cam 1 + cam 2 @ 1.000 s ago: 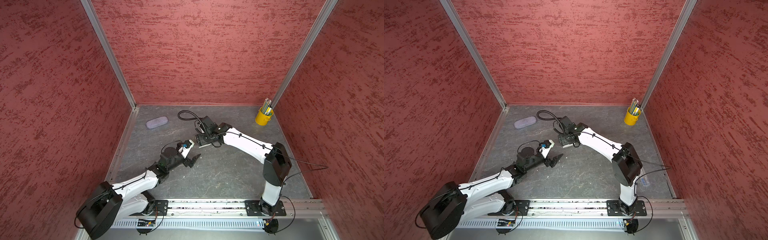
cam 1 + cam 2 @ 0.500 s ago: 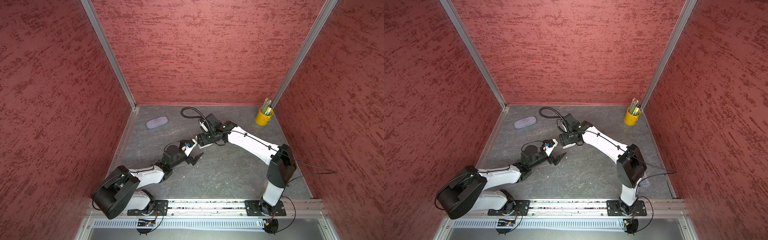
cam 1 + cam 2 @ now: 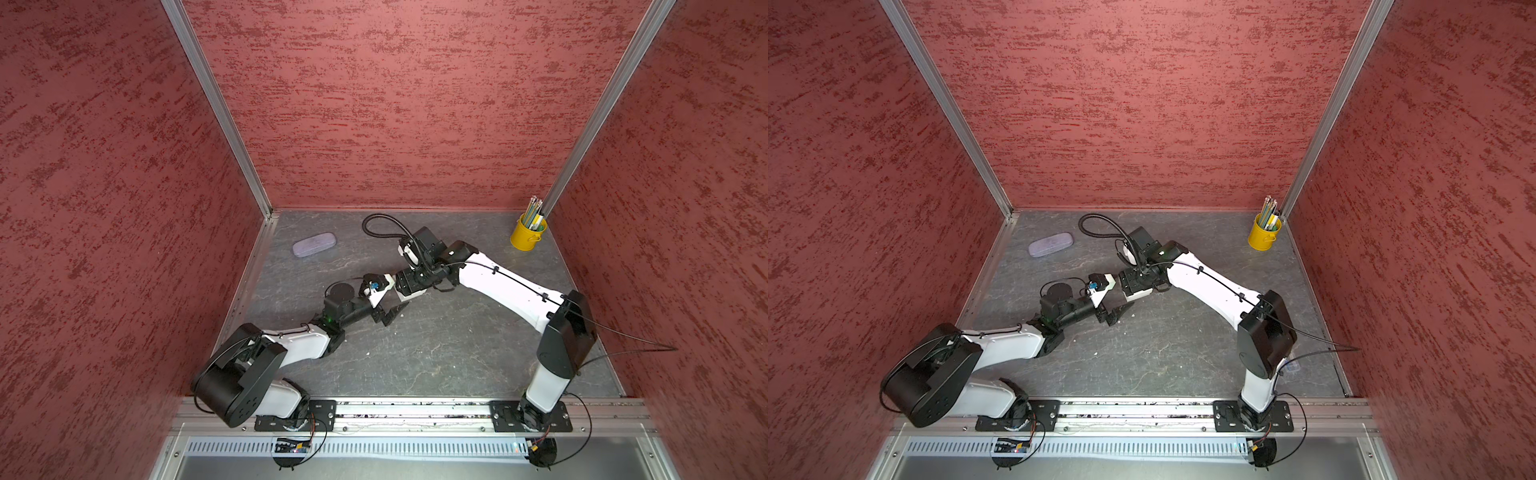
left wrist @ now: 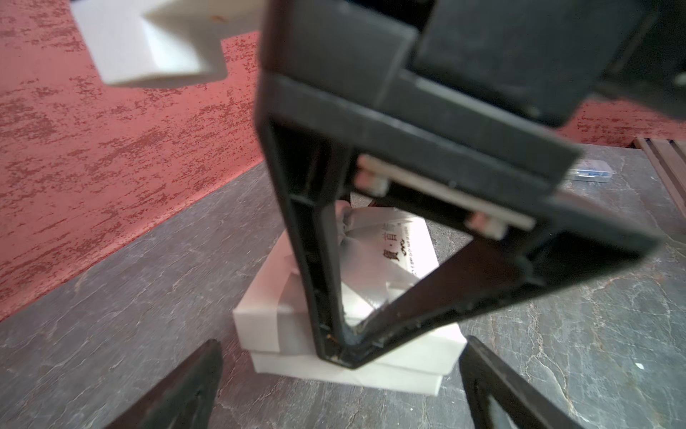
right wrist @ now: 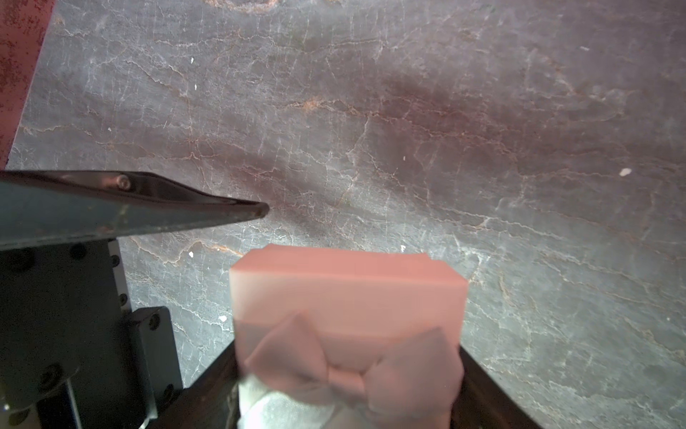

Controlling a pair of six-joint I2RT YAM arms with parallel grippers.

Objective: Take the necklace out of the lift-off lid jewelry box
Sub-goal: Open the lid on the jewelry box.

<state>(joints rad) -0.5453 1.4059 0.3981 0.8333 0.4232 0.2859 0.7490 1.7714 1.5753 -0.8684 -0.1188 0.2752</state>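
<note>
where the grey veined table (image 3: 436,361) nears its far left corner, item one: lilac glasses case (image 3: 314,244), lying flat, well apart from both arms. item two: left gripper (image 3: 390,312), low over the middle of the table, its fingers (image 4: 185,386) spread wide with nothing between them, tips aimed at the box and stopping just short of it in the left wrist view. item three: lift-off lid jewelry box (image 4: 267,308), small, square, white, near the middle of the table and just beside the left gripper in both top views; lid (image 4: 404,241) on, printed with small dark text and a bow (image 5: 349,367); it is held up off the table in the right gripper. item four: necklace, hidden, not seen in any view. item five: right gripper (image 5: 348,349), reaching in from the right, its fingers (image 4: 319,260) pressed against two opposite sides of the box, pinching it between them. item six: small clear case (image 4: 590,174), flat on the table near the right arm's base. item seven: yellow cup (image 3: 527,237), upright in the far right corner, holding pencils (image 3: 534,212), well apart from everything else.
</note>
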